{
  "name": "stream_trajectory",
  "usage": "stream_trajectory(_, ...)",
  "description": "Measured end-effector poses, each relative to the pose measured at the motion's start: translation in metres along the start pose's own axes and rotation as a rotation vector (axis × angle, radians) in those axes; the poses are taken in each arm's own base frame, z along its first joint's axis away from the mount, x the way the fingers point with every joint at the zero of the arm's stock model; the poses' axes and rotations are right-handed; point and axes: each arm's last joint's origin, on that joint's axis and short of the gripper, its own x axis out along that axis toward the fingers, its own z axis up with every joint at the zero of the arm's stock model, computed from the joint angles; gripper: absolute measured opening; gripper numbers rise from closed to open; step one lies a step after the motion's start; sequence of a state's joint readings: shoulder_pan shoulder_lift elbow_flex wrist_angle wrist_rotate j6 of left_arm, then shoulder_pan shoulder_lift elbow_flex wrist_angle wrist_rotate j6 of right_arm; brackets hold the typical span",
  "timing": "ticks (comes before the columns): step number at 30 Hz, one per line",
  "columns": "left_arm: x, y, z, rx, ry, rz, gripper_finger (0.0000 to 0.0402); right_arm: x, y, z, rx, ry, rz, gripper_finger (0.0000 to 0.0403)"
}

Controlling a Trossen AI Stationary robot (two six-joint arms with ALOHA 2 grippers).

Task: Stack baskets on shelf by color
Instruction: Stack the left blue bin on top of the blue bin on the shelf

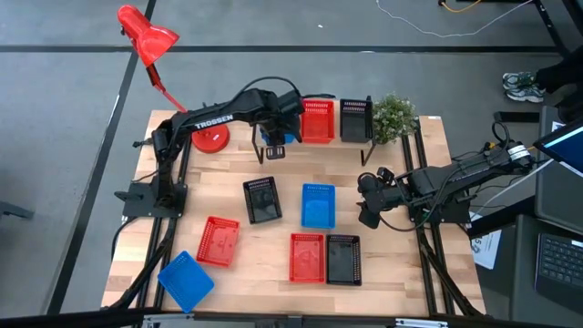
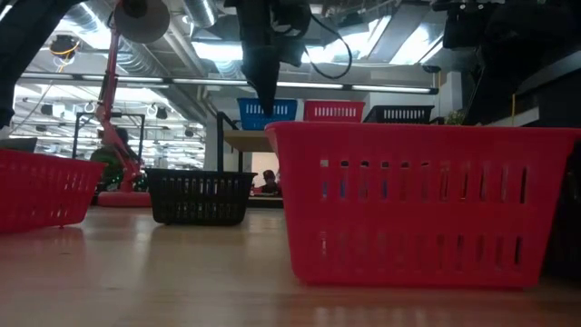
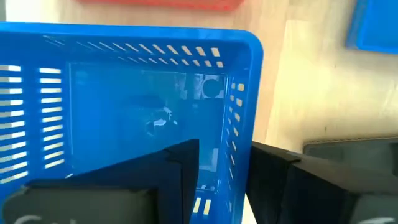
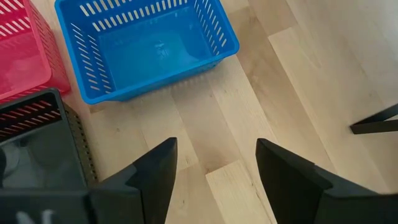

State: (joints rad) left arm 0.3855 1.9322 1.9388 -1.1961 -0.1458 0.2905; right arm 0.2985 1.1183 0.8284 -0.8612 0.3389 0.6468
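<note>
A blue basket (image 1: pixel 282 137) is at the left end of the shelf (image 2: pixel 238 139), next to a red basket (image 1: pixel 317 120) and a black basket (image 1: pixel 355 118) that stand on the plank. My left gripper (image 1: pixel 273 141) reaches down over the shelf and is part open around the blue basket's wall. That basket's base rests on the plank. On the table lie a black basket (image 1: pixel 262 200), a blue one (image 1: pixel 318 205), two red ones (image 1: pixel 219 240) (image 1: pixel 307 257), another black one (image 1: pixel 342 260) and a blue one (image 1: pixel 186 280). My right gripper (image 1: pixel 367 211) hovers open beside the blue table basket (image 4: pixel 146 46). My left gripper straddles one short wall's rim (image 3: pixel 239 130) of the blue basket without gripping it, near a corner. One finger (image 3: pixel 177 180) is inside the basket and the other (image 3: pixel 277 180) is outside. The fingers come from above, pointing down, and the basket stays upright and level.
A red desk lamp (image 1: pixel 146 41) stands at the table's far left corner with its base (image 1: pixel 211 139) beside the shelf. A small green plant (image 1: pixel 393 117) sits right of the shelf. Bare wood lies under my right gripper (image 4: pixel 249 124).
</note>
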Motion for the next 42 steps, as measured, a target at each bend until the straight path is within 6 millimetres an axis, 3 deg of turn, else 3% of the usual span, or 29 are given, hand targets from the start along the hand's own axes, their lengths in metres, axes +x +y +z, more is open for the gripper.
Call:
stream_trajectory(9,-0.003,0.000,-0.001,0.004,0.016,0.070,0.0100,0.000,0.000,0.000,0.000,0.000,0.001,0.0217)
stream_trajectory(17,-0.036,-0.009,-0.004,0.020,-0.065,0.081,0.0100,0.000,0.000,0.000,-0.001,0.003,-0.001,0.0217)
stream_trajectory(23,-0.075,-0.026,-0.023,-0.073,-0.052,0.048,0.0100,0.000,0.000,0.000,-0.001,0.004,-0.001,0.0217)
stream_trajectory(29,-0.101,-0.063,-0.049,-0.223,0.113,-0.233,0.0100,0.000,0.000,0.000,-0.002,0.004,-0.001,0.0217)
stream_trajectory(35,-0.110,-0.121,-0.049,-0.164,0.172,-0.474,0.0100,0.000,0.000,0.000,-0.002,0.005,-0.001,0.0217)
stream_trajectory(38,-0.108,-0.153,-0.056,-0.113,0.239,-0.515,0.0100,0.000,0.000,0.000,-0.006,0.004,-0.001,0.0217)
stream_trajectory(42,-0.096,-0.192,-0.073,-0.177,0.391,-0.478,0.0100,0.000,0.000,0.000,-0.005,0.004,-0.001,0.0217)
